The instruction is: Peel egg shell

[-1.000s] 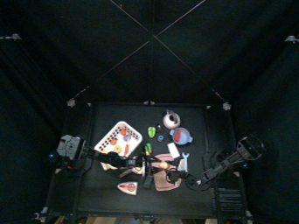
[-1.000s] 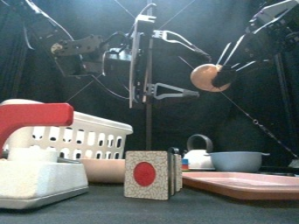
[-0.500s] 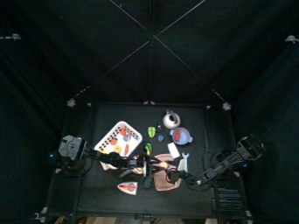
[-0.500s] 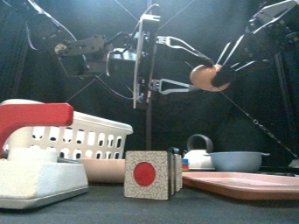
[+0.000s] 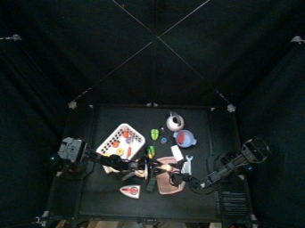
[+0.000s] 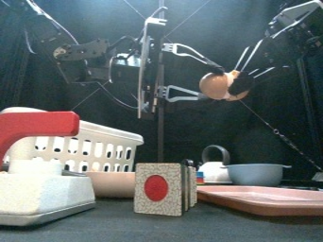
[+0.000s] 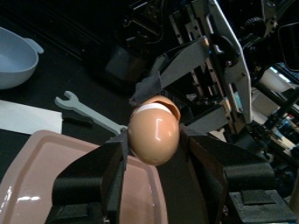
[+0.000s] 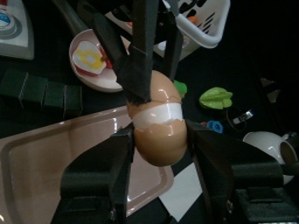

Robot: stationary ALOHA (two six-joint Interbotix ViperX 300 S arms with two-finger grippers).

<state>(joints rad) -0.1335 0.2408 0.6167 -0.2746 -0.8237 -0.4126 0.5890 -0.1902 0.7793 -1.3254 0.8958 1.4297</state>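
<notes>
A brown egg [image 6: 218, 85] hangs in the air above the pink tray [image 6: 259, 198], between my two grippers. My left gripper [image 7: 156, 156] is shut on one end of the egg [image 7: 153, 133], and my right gripper [image 8: 158, 144] is shut on the other end [image 8: 156, 118]. A cracked band around the egg shows white under the brown shell. In the top view both arms meet over the tray [image 5: 174, 184] at the table's front middle. In the front view the left gripper [image 6: 199, 77] reaches in from the left and the right gripper [image 6: 237, 77] from the right.
A white basket [image 6: 76, 151] and a red-and-white device [image 6: 32, 175] stand at the left. A block with a red dot [image 6: 161, 187] is in front. A kettle [image 6: 214, 165] and a blue bowl [image 6: 256, 174] are behind the tray. A wrench [image 7: 87, 114] lies beside it.
The left gripper's jaws have closed in from a wide spread onto the egg. The egg has shifted slightly to the left in the front view.
</notes>
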